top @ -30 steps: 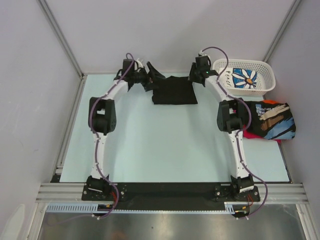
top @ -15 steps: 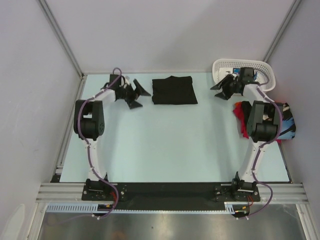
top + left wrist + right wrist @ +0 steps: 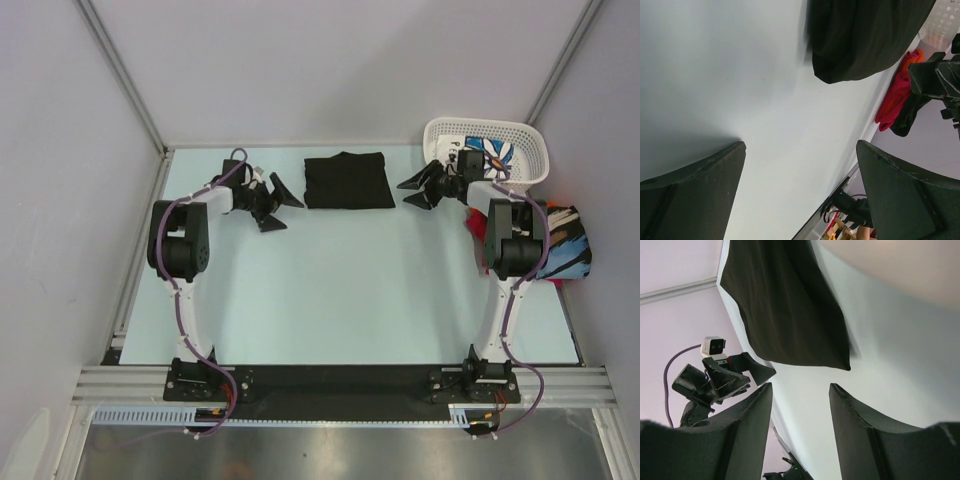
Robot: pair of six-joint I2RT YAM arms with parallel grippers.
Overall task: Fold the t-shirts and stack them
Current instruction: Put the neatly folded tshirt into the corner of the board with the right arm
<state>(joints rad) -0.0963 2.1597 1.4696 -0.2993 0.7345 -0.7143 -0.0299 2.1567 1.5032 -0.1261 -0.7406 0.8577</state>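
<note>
Black t-shirt (image 3: pixel 347 180), left end effector (image 3: pixel 283 207) agape, right end effector (image 3: pixel 408 194) half-spread, both empty, daisy t-shirt (image 3: pixel 490 155) overhead only

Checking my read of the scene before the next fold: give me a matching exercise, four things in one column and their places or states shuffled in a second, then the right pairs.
Column one
1. folded black shirt
2. daisy shirt
3. red shirt
4. left tool

Column two
A. inside the white basket
B. open and empty, left of the folded shirt
C. lying flat at the far middle of the table
D. bunched up at the table's right edge

Pairs: 1-C, 2-A, 3-D, 4-B
</note>
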